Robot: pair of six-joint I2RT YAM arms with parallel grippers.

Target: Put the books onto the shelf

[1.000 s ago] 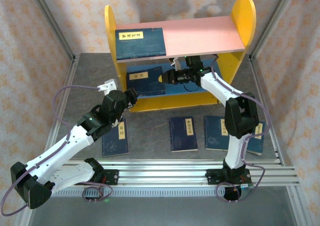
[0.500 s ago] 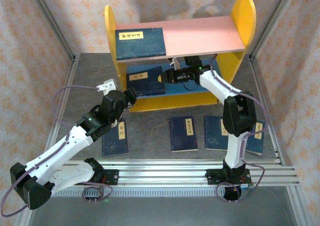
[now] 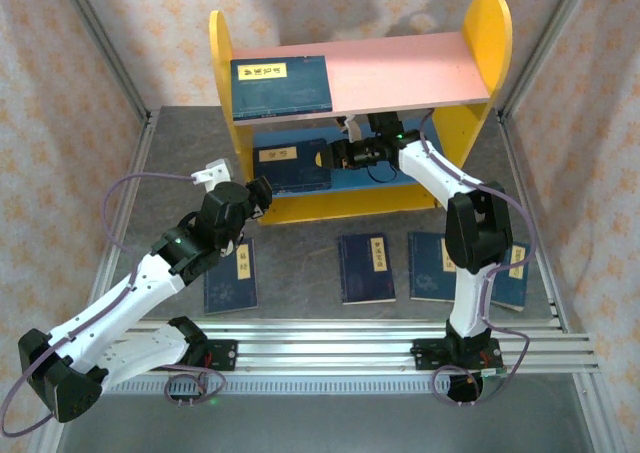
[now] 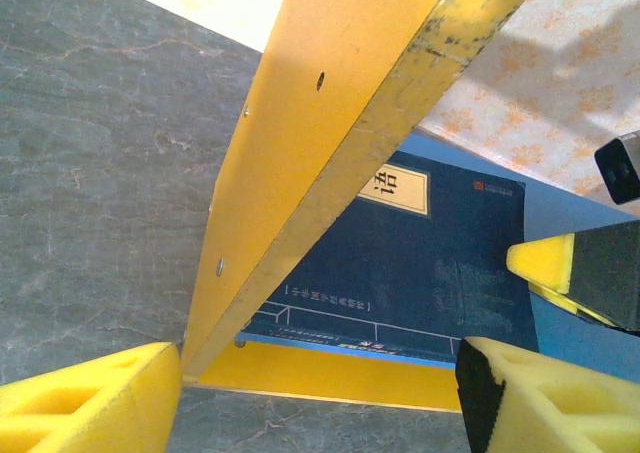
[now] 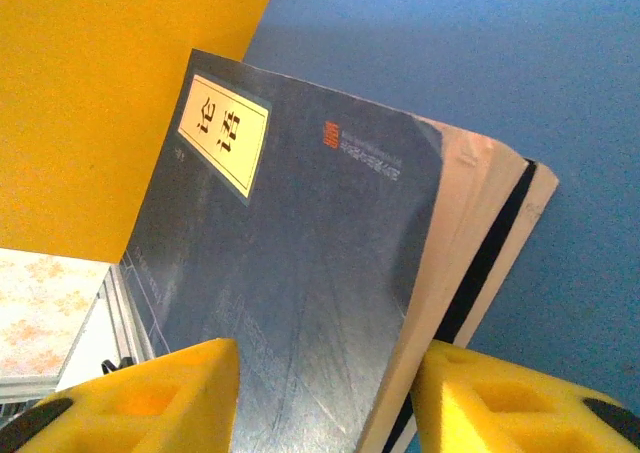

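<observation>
Straight to the shelf (image 3: 487, 43), where two books are up. The lower book (image 3: 290, 168) lies flat on the shelf's blue lower board (image 5: 450, 53), close against the left side panel (image 4: 330, 123), yellow title label facing up. The right gripper (image 3: 331, 156) reaches in under the pink upper board (image 3: 400, 73) from the shelf's right half. Its yellow pads (image 5: 150, 398) stand partly apart, one on each side of that book's right-hand edge. The wrist view shows the cover, the cream page block and the dark back cover running down between them. The jaws read as parted, not clamped. Up above, the upper book (image 3: 280, 83) rests flat on the pink board at the shelf's left end.

Now the left gripper (image 3: 264, 190): it hovers just in front of the shelf's left front corner, well above the yellow base, jaws wide apart and nothing held. From its wrist camera the side panel's front edge rises straight ahead, with the lower book beyond it.

In front of the shelf, on the grey table (image 3: 300, 243), four more lie flat in a row. The left table book (image 3: 240, 278) sits partly under the left arm, then comes the centre table book (image 3: 366, 268). The right arm crosses between the right table book (image 3: 428, 268) and the far-right table book (image 3: 515, 283).
</observation>
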